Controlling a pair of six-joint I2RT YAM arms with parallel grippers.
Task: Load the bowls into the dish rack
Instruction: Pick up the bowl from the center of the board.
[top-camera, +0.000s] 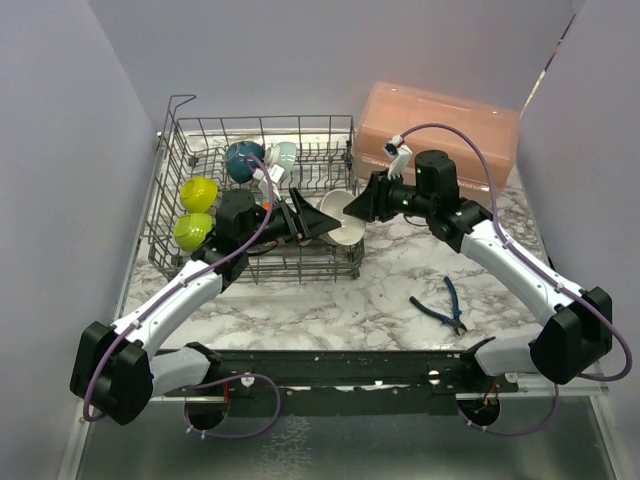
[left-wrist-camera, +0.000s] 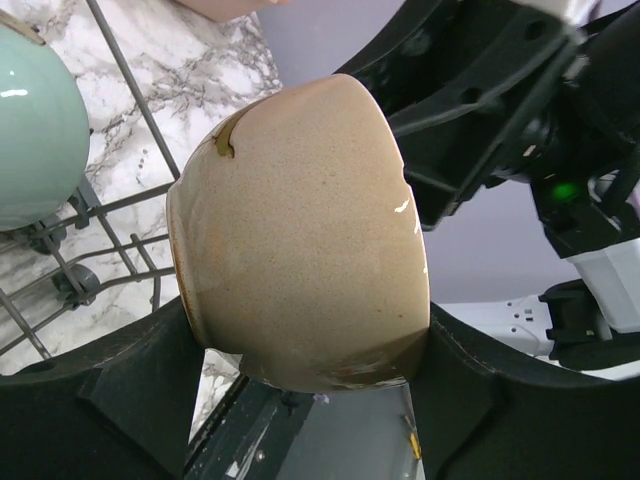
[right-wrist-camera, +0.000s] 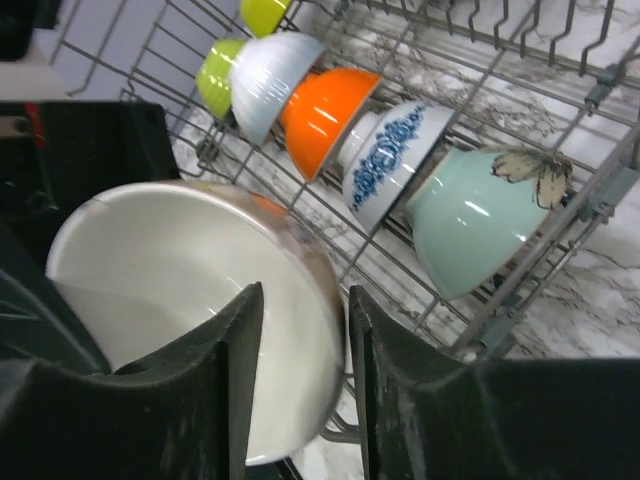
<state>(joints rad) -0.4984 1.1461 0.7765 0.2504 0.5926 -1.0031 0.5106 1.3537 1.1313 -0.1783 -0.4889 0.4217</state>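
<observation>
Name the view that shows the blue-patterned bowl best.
Right wrist: the blue-patterned bowl stands on edge in the dish rack, its pattern plain. Top external does not show it clearly; left wrist misses it.

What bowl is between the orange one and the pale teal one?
The blue-patterned white bowl, between the orange bowl and the pale teal bowl, in the right wrist view.
</observation>
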